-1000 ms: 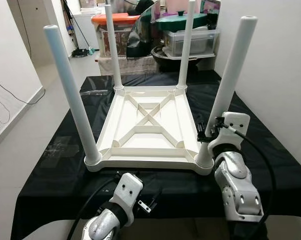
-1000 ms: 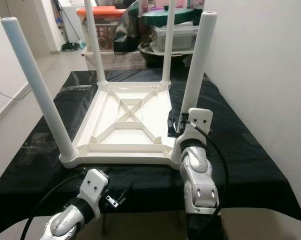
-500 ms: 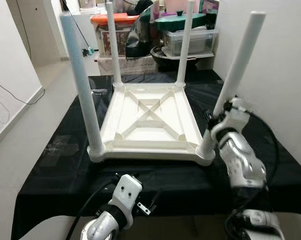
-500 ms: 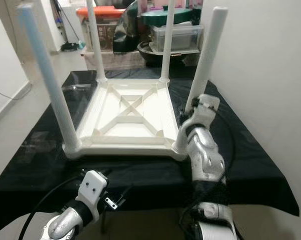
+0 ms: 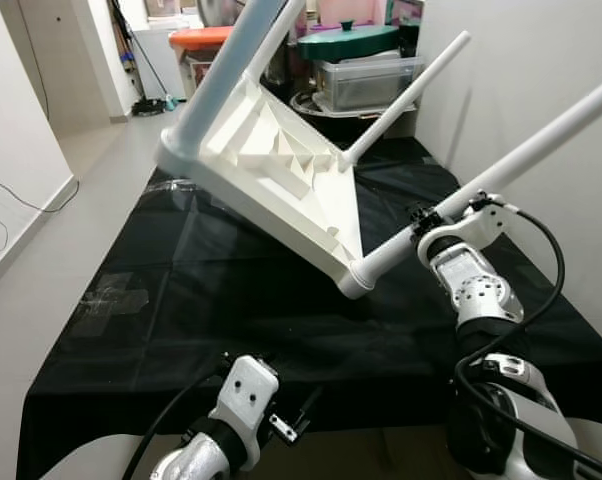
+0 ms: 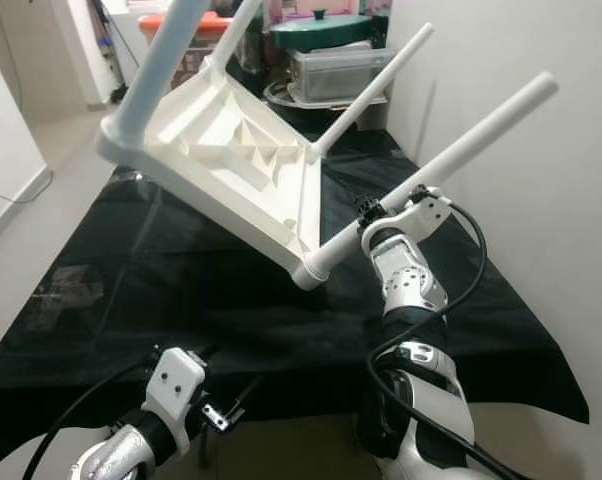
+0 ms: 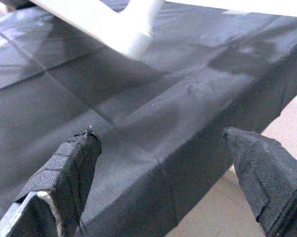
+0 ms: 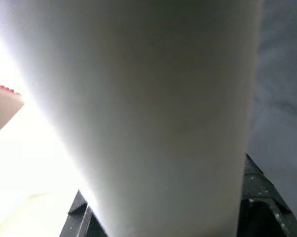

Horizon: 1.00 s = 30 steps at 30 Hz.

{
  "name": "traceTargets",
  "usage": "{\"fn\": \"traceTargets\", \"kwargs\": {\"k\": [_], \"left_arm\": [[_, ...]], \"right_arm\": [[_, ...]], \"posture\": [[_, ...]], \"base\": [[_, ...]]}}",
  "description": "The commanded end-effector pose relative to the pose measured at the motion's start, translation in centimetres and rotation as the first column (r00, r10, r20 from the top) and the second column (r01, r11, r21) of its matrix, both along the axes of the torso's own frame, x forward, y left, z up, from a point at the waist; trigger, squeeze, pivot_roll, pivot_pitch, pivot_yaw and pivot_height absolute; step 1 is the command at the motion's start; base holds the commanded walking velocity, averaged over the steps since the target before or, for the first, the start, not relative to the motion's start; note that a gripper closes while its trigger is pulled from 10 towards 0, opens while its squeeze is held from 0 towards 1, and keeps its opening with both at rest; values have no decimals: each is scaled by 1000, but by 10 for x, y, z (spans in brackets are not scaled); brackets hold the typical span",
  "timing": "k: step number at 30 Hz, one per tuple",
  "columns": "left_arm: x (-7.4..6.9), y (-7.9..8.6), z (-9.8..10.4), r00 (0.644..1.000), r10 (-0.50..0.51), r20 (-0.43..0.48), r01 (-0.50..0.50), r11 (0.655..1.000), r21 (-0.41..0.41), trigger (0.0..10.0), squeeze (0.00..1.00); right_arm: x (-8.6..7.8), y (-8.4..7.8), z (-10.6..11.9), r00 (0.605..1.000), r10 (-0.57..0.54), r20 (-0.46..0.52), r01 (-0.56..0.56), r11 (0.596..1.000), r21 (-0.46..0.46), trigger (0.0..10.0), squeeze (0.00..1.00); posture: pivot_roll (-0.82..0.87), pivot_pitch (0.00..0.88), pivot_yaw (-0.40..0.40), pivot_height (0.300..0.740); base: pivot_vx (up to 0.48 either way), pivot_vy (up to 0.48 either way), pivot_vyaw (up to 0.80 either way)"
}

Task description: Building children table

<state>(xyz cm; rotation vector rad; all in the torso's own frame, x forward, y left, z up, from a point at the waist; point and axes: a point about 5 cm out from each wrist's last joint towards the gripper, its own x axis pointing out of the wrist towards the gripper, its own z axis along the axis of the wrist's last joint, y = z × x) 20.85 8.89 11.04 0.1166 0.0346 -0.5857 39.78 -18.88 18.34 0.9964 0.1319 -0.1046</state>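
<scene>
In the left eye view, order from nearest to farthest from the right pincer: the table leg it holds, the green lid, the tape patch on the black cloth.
1. Table leg: inside the right pincer.
2. Green lid: far behind, on the storage boxes.
3. Tape patch: on the cloth's left side; farther from the pincer in this view than the lid.

Glossy plastic table point(image 5: 281, 170); black cloth point(image 5: 181, 290)
</scene>
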Motion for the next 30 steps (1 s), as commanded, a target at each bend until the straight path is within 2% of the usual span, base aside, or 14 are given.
{"fn": "traceTargets", "kwargs": {"k": [1,5,8,10,11,12,13,15,17,18,19,26,27,30], "left_arm": [[-1,2,0,1000,-2,-11,2,1000,3,10000,0],[-3,3,0,1000,-4,-14,4,1000,4,10000,0],[-7,5,1,1000,-10,-23,10,1000,15,10000,0],[-7,5,1,1000,-10,-23,10,1000,15,10000,0],[-7,5,2,1000,-10,-24,11,1000,16,10000,0],[-7,5,2,1000,-10,-24,11,1000,16,10000,0],[-7,5,2,1000,-11,-24,11,1000,16,10000,0],[-7,5,2,1000,-11,-24,11,1000,16,10000,0],[-7,5,2,1000,-10,-27,11,1000,18,10000,0],[-6,5,2,1000,-10,-28,11,1000,18,10000,0],[-5,5,2,1000,-10,-28,11,1000,19,10000,0],[-3,4,1,999,-12,-30,13,1000,23,10000,0],[-3,3,1,999,-12,-30,13,1000,23,10000,0],[-2,3,1,1000,-12,-29,12,1000,24,10000,0]], "right_arm": [[-1,35,-21,988,124,-93,-110,984,143,0,0],[-1,44,-28,983,121,-137,-88,970,228,0,0],[-17,86,-67,938,106,-330,44,909,415,0,0],[-17,86,-67,938,106,-330,44,909,415,0,0],[-20,91,-74,925,91,-368,68,915,397,1451,0],[-20,91,-74,925,91,-368,68,915,397,1451,0],[-22,92,-75,926,56,-373,100,917,387,10000,0],[-22,92,-75,926,56,-373,100,917,387,10000,0],[-26,83,-76,910,-76,-407,202,940,275,10000,0],[-27,81,-75,908,-113,-404,224,945,239,10000,957],[-27,81,-73,910,-124,-396,229,946,229,10000,1000],[-27,87,-65,886,-166,-434,283,933,221,10000,1000],[-28,88,-64,887,-159,-434,281,931,232,10000,0],[-28,89,-62,890,-151,-431,274,931,239,10000,0]], "posture": [[176,0,15,740],[180,0,19,740],[205,0,27,740],[205,0,27,740],[204,0,26,740],[204,0,26,740],[198,0,25,740],[198,0,25,740],[195,0,25,740],[191,0,30,740],[191,0,29,740],[184,0,22,740],[183,0,20,740],[181,0,17,740]], "base": [[0,0,0],[0,0,0],[0,0,0],[0,0,0],[0,0,0],[0,0,0],[0,0,0],[0,0,0],[0,0,0],[0,0,0],[0,0,0],[0,0,0],[0,0,0],[0,0,0]]}}
